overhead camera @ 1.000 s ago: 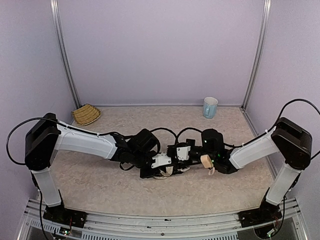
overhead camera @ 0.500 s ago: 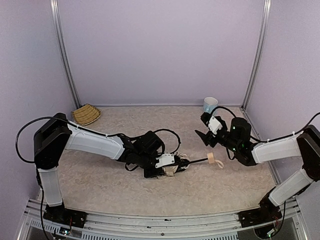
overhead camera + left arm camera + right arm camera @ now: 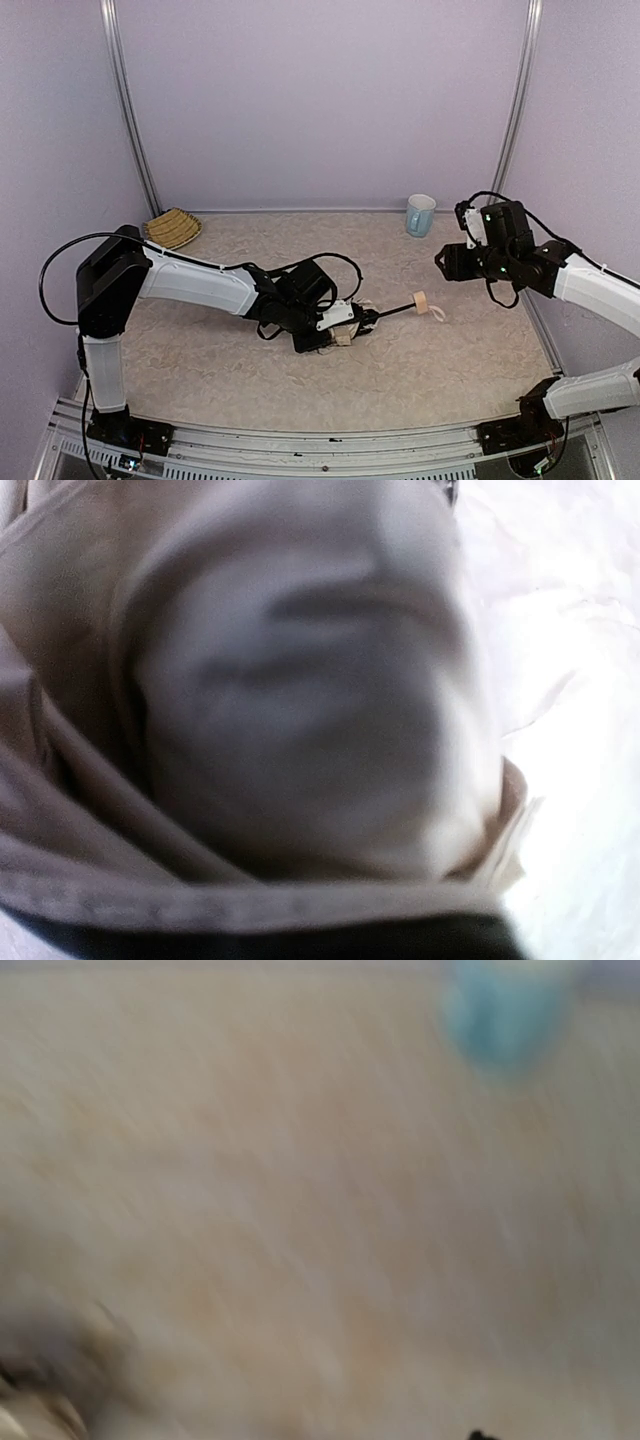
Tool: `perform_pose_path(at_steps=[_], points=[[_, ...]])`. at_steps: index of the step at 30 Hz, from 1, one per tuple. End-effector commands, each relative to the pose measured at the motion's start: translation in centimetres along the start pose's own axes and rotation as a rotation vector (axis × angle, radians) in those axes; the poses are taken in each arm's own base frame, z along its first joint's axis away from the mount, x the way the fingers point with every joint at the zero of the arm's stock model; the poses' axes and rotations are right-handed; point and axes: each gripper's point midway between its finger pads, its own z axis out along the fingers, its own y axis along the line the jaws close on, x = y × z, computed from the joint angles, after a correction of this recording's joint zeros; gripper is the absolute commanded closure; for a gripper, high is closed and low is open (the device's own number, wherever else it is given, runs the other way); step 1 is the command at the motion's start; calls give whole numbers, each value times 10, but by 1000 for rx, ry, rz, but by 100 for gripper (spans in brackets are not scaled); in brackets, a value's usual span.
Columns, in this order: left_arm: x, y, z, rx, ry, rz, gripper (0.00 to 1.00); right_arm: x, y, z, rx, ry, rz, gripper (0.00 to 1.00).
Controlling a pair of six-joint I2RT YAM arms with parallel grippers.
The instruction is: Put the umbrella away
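The umbrella lies across the middle of the table, its cream fabric (image 3: 341, 339) bunched under my left gripper (image 3: 347, 326), which is shut on it. The thin black shaft (image 3: 394, 312) runs right to the small tan handle (image 3: 421, 301) with its loop strap (image 3: 438, 314), and both of these lie free. Blurred beige fabric (image 3: 300, 700) fills the left wrist view and hides the fingers. My right gripper (image 3: 446, 263) hangs raised to the right of the handle, well apart from it, its fingers parted and empty. The right wrist view is a motion blur of table.
A pale blue mug (image 3: 420, 214) stands at the back right near the wall, a blue smear (image 3: 505, 1010) in the right wrist view. A woven straw basket (image 3: 172, 228) sits in the back left corner. Metal posts rise at both back corners.
My right gripper let go of the handle and swung up and away to the right. The left gripper kept its hold, and the shaft now shows extended towards the handle.
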Motion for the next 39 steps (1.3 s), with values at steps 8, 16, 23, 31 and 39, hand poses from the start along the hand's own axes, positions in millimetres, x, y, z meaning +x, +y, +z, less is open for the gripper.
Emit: perform_pose_path(at_steps=[8,16,23,31,39], points=[[43,-18,23,54,149,-54,100,124,-48,16,299,326,147,54],[6,-14,18,39,67,19,100,81,167,95,-165,195,-86,64],[10,-10,14,46,70,16,100,68,133,71,-192,149,39,65],[27,-11,17,35,133,23,100,30,120,-3,-516,-68,-193,35],[24,-49,2,-80,76,307,100,28,97,40,-503,206,22,37]])
